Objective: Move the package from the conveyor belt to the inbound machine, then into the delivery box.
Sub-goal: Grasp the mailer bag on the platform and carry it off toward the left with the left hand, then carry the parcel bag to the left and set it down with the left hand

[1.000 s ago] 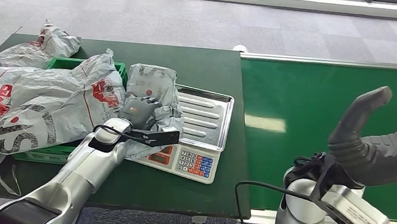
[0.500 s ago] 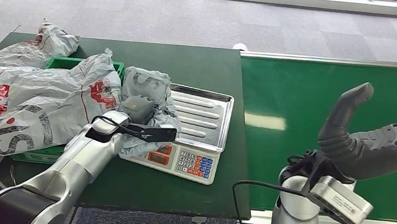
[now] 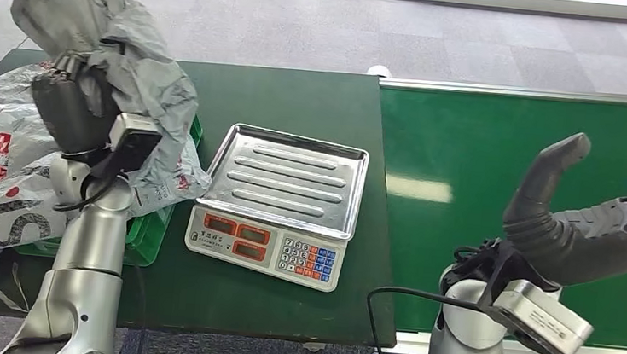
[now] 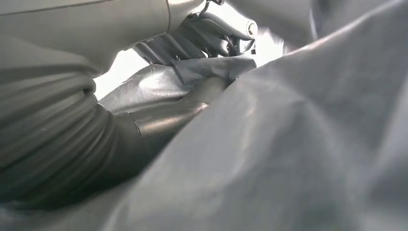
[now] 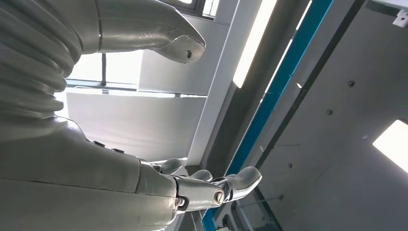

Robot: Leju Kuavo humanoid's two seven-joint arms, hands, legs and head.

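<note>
My left hand (image 3: 72,113) grips a crumpled grey package (image 3: 120,53) and holds it raised above the left end of the table, over the green delivery box (image 3: 143,243). In the left wrist view the package (image 4: 288,144) lies close against the hand's fingers (image 4: 211,36). The inbound machine, a scale (image 3: 265,248) with a bare steel tray (image 3: 293,179), stands at the right end of the table. My right hand (image 3: 584,222) hovers open above the green conveyor belt (image 3: 481,175), thumb up, holding nothing; the right wrist view shows its fingers (image 5: 216,187) spread apart.
Several other grey packages (image 3: 3,167) with red print are heaped on and around the green box, hiding most of it. The dark green table (image 3: 300,99) runs to the belt's left edge. Grey carpet floor lies beyond.
My left hand has lifted the package off the scale tray and swung it left and up over the green box. The tray is now bare. The right hand has barely moved.
</note>
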